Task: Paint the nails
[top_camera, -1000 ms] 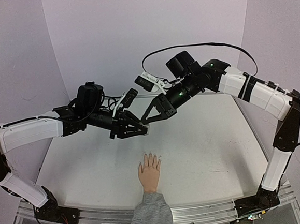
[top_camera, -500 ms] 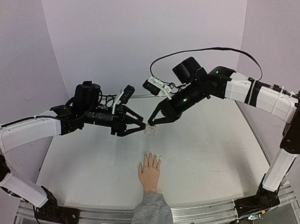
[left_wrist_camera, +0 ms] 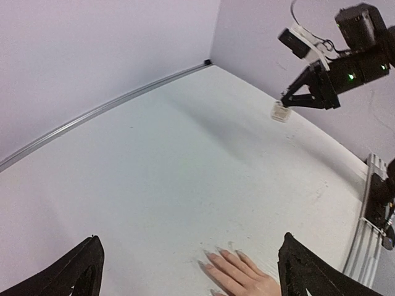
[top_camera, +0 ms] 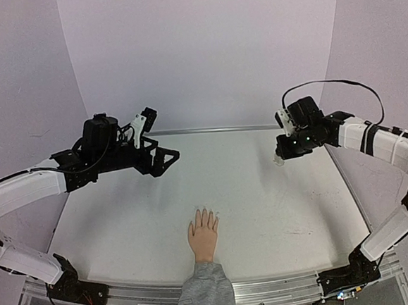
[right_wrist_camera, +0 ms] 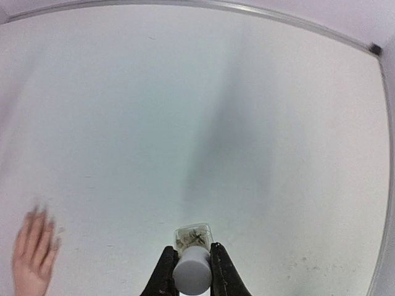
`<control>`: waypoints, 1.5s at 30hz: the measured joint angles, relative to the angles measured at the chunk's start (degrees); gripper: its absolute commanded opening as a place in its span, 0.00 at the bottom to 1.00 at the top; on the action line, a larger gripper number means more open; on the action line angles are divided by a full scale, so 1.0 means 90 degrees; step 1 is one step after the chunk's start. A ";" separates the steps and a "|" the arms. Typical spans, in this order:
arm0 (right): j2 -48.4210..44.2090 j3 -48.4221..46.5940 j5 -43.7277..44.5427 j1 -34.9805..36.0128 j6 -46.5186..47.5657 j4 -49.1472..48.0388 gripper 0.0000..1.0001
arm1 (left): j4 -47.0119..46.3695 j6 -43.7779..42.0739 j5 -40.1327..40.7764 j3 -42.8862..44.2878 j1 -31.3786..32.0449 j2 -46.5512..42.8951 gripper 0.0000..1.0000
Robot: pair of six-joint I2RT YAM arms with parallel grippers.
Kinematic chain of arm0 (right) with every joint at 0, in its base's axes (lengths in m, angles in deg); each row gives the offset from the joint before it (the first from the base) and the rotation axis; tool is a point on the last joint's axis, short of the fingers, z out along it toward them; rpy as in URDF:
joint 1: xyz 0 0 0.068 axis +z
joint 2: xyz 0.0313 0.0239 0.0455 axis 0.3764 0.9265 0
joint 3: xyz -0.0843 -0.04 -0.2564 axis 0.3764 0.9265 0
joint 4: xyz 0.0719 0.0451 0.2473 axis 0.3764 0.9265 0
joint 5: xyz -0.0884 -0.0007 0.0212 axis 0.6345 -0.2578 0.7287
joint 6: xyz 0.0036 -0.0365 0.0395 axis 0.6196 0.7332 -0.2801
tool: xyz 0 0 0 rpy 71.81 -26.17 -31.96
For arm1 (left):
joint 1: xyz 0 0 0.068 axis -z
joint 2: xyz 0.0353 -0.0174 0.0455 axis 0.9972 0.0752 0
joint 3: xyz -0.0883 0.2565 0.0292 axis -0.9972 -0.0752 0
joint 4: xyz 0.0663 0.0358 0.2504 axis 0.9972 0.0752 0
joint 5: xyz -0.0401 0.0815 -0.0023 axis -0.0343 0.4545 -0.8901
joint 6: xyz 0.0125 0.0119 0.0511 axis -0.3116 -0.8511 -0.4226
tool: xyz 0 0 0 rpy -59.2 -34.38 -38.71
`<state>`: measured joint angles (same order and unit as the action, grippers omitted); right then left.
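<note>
A flesh-coloured hand (top_camera: pixel 203 235) with a grey cuff lies palm down at the table's near edge, its pale nails (top_camera: pixel 206 212) pointing away from the arms. My left gripper (top_camera: pixel 162 136) hangs open and empty over the table's left back. In the left wrist view its jaws (left_wrist_camera: pixel 190 236) stand wide apart above the nails (left_wrist_camera: pixel 219 254). My right gripper (top_camera: pixel 280 154) is at the right back, shut on the white cap of a small clear bottle (right_wrist_camera: pixel 193 237). The right wrist view shows the hand (right_wrist_camera: pixel 34 253) blurred at lower left.
The white table (top_camera: pixel 265 211) is walled by lilac panels at the back and sides. A metal rail (top_camera: pixel 285 287) carrying the arm bases runs along the near edge. The grey sleeve (top_camera: pixel 207 293) crosses that rail.
My left gripper opened, let go of the bottle and drew back left. My right gripper swung to the right back, taking the bottle with it. The hand stayed still.
</note>
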<state>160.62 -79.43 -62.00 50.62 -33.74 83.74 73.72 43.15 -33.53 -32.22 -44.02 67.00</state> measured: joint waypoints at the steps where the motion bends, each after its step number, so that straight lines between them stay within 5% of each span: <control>1: 0.0024 0.0202 0.0189 -0.0197 -0.0027 -0.0070 0.00 | 0.0002 0.0039 0.0214 -0.0027 0.0000 -0.0049 0.99; 10: 0.0869 0.1001 0.1224 -0.0367 -0.0199 -0.1122 0.04 | 0.0007 0.0282 0.2076 -0.0406 -0.0012 -0.0578 0.99; 21: 0.1977 0.1117 0.1450 -0.0364 -0.0367 -0.2103 0.10 | 0.0121 0.0554 0.2970 -0.0903 -0.0012 -0.1246 0.99; 27: 0.2108 0.1120 0.1450 -0.0364 -0.0406 -0.2378 0.27 | 0.0248 0.0559 0.3007 -0.0945 -0.0012 -0.1413 1.00; 36: 0.2101 0.1173 0.1326 -0.0364 -0.0478 -0.2480 0.97 | 0.0386 0.0607 0.3330 -0.1083 -0.0019 -0.1474 0.99; 45: 0.0325 0.1552 0.1224 -0.0364 -0.0257 -0.2147 0.98 | 0.0384 0.0758 0.3808 -0.1370 -0.0408 -0.2001 1.00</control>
<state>163.55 -65.46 -50.98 47.34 -36.06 64.42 77.17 49.97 0.74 -44.55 -47.69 48.99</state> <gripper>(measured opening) 0.982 0.995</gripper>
